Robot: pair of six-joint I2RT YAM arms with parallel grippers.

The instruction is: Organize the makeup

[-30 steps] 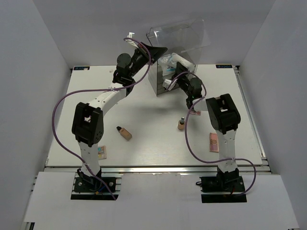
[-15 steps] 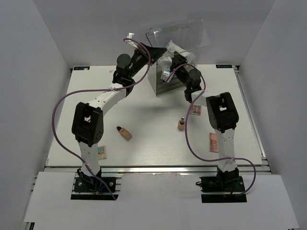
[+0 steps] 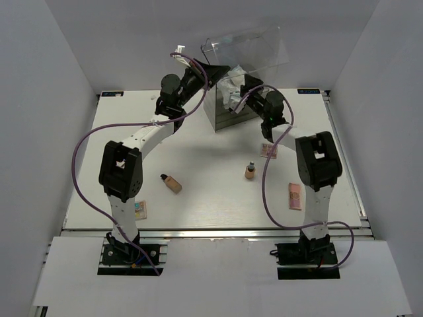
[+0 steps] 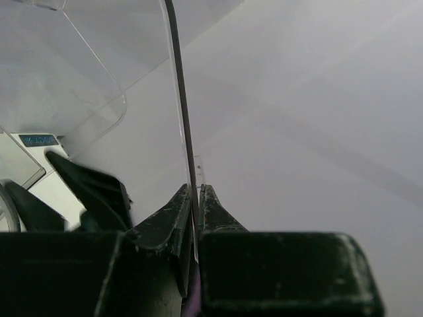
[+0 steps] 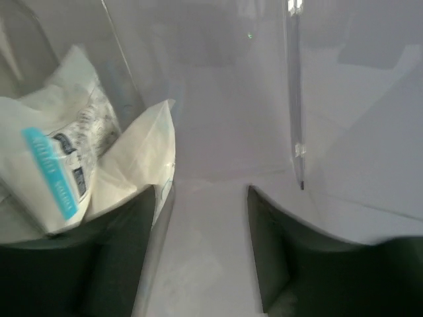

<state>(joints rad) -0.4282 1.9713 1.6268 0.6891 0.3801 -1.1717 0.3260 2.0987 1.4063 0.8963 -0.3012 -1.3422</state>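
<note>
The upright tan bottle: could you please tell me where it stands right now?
In the top view, the upright tan bottle stands on the table right of centre, slightly nearer the arm bases than a pink palette and just to its left.

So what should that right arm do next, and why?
Probably lift the right gripper out of the acrylic box: its jaws stand open and the white packet lies inside, not between them. The left gripper holds the lid up, and a palette and a bottle wait on the table.
</note>
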